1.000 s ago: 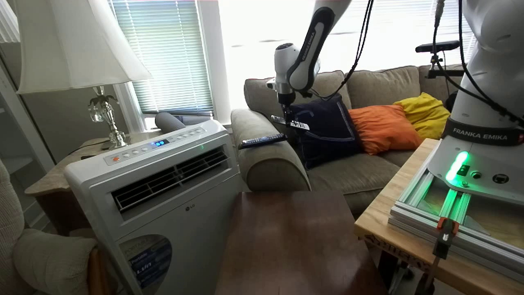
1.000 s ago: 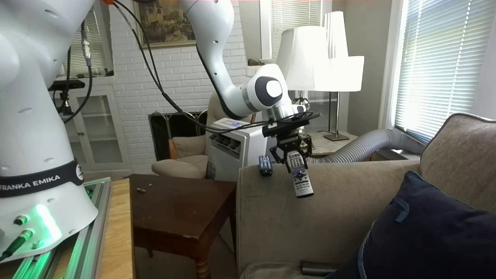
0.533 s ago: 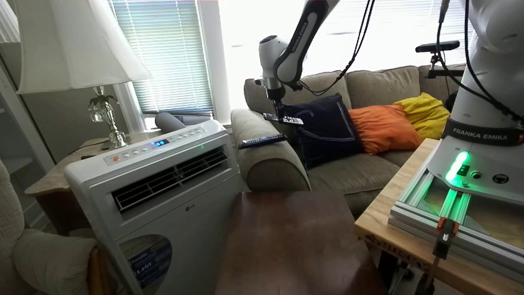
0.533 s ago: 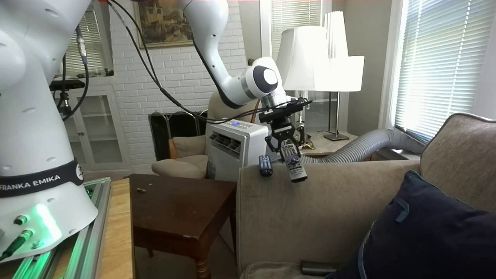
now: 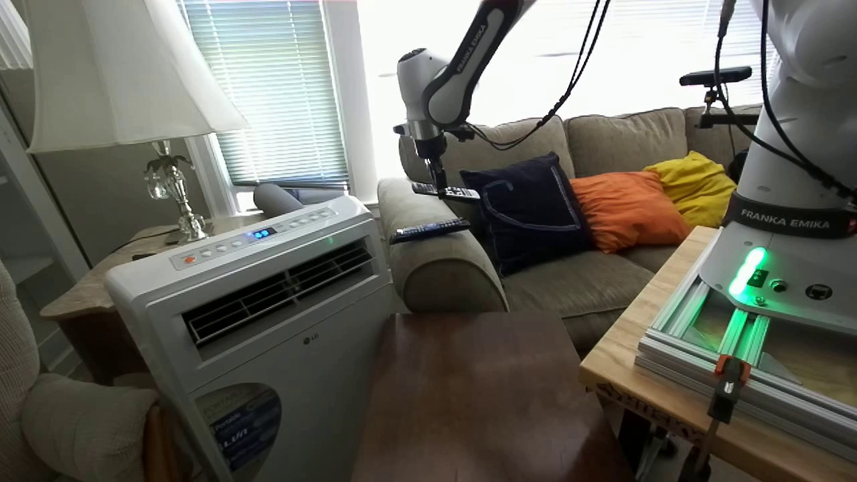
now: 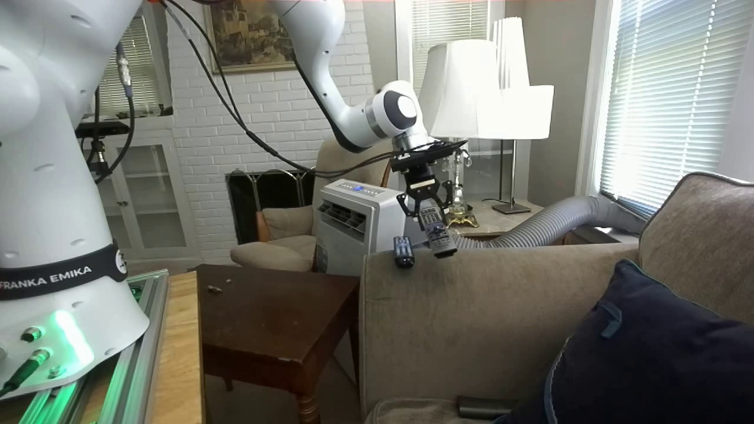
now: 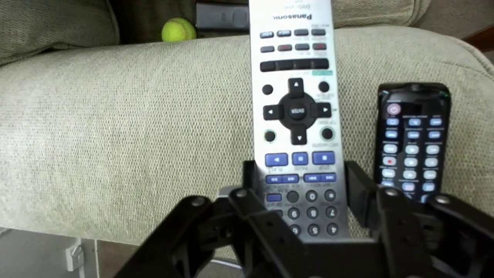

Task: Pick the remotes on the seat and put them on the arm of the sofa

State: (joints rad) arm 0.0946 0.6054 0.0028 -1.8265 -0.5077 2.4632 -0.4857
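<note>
While the end effector (image 7: 300,181) clamps the silver remote (image 7: 295,112), the black remote (image 7: 412,144) lies lower, on the armrest (image 7: 166,112).

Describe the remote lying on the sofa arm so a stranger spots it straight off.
Find the grey-beige sofa, then its rounded arm next to the white air conditioner. The black remote lies on top, near the arm's front end. Its dark casing and pale buttons set it apart from the silver remote held in the jaws.

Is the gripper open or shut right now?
The gripper is shut on the silver remote: in the wrist view its fingers meet both long edges, and both exterior views show the remote in its grip.
</note>
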